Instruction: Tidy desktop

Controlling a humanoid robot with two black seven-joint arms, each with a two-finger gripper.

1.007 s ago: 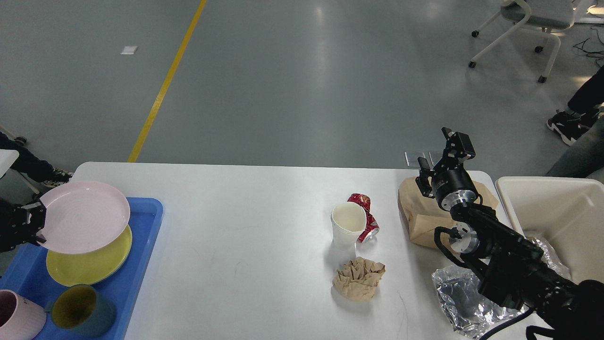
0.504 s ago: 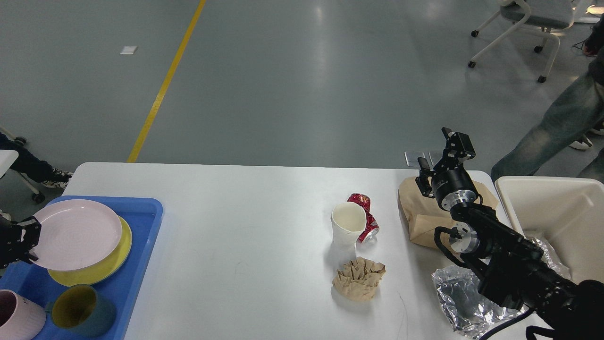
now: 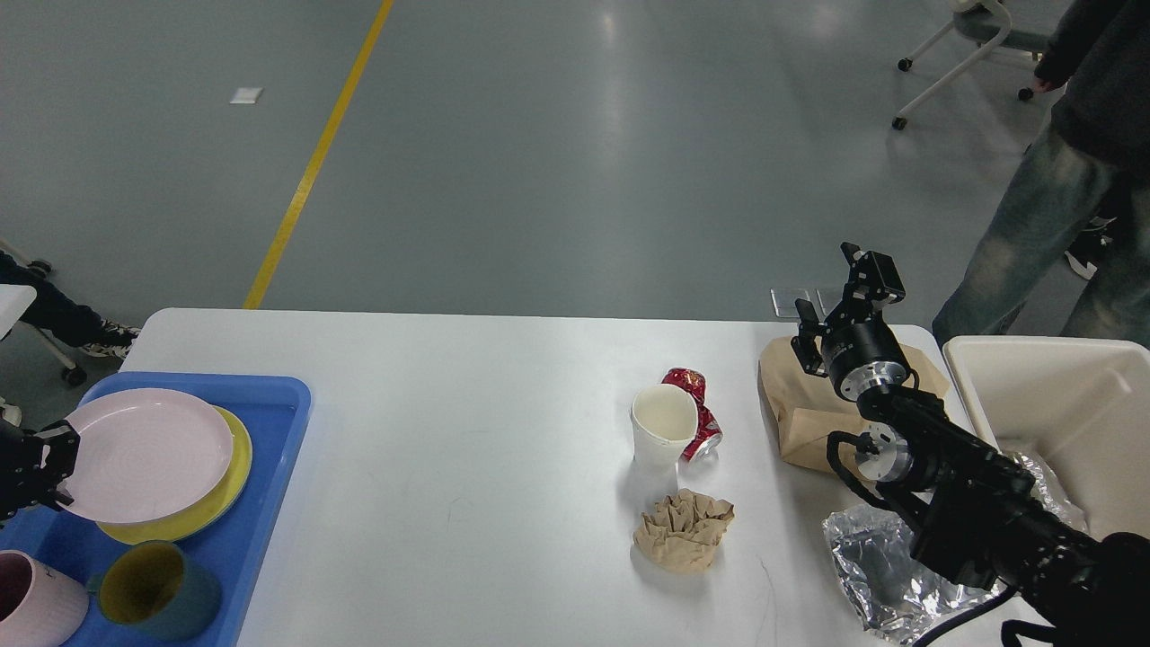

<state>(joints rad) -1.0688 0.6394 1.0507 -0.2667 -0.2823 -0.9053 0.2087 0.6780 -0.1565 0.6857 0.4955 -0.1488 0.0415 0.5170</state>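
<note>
The white desktop (image 3: 449,404) carries a white paper cup (image 3: 663,433), a crushed red can (image 3: 696,415) leaning behind it, a crumpled brown paper wad (image 3: 683,532), a brown paper bag (image 3: 802,415) and crinkled foil (image 3: 867,568). My left gripper (image 3: 47,465) at the far left is shut on the left rim of a pink plate (image 3: 144,454), which is held above a yellow plate (image 3: 229,481) in the blue tray (image 3: 269,431). My right gripper (image 3: 840,288) is open and empty, raised above the paper bag.
A pink mug (image 3: 25,611) and a dark green mug (image 3: 154,593) stand in the tray's near end. A cream bin (image 3: 1060,404) stands at the right table edge with foil inside. A person (image 3: 1069,180) stands by a chair beyond the table's right corner.
My left gripper has lowered the pink plate from a raised tilt down towards the yellow plate. My right arm has not moved. A person has come further into view at the right.
</note>
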